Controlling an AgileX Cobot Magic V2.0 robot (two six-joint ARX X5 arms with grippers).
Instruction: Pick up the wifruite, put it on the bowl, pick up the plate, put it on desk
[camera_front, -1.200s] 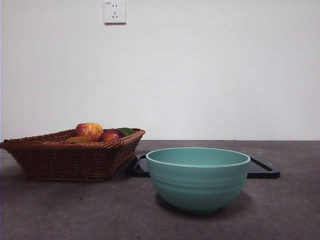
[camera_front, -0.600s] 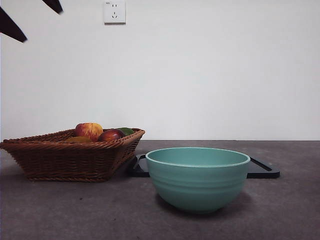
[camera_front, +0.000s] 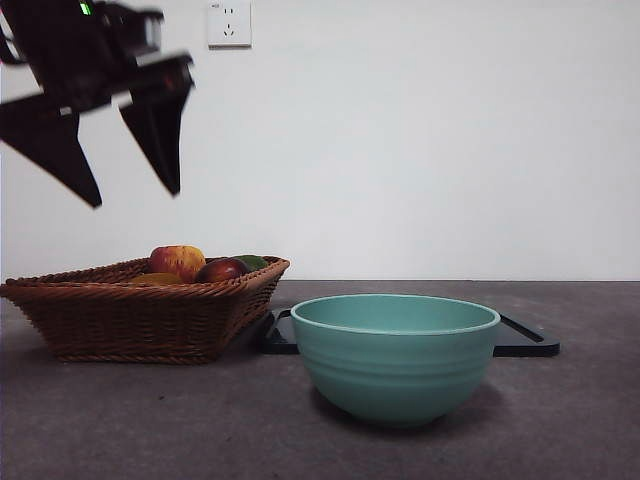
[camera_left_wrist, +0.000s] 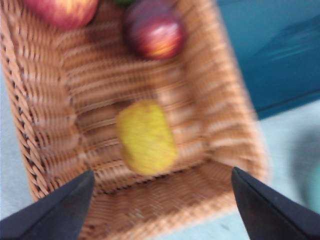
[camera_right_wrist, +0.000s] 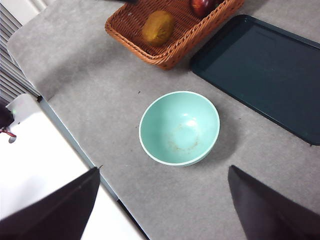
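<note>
Left wrist: wifruite (camera_left_wrist: 146, 136) flat in basket (camera_left_wrist: 50, 125), lengthwise.

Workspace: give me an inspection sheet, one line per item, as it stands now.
Surface: grey desk, matte, bare around the bowl.
Job's things: brown oval fruit lies in the wicker basket; mint-green bowl stands upright with nothing in it; dark tray lies flat beside the basket, behind the bowl.
Clutter: red-yellow apple and dark red fruit also in the basket; something green behind them, too hidden to name.
Grippers: left gripper hangs above the basket, jaws open over the brown fruit, holding nothing; right gripper high and off to the side of the bowl, jaws open, holding nothing.
Cables: thin red wire by a black object, at the left edge of the right wrist view.
Surroundings: white wall with a socket.
</note>
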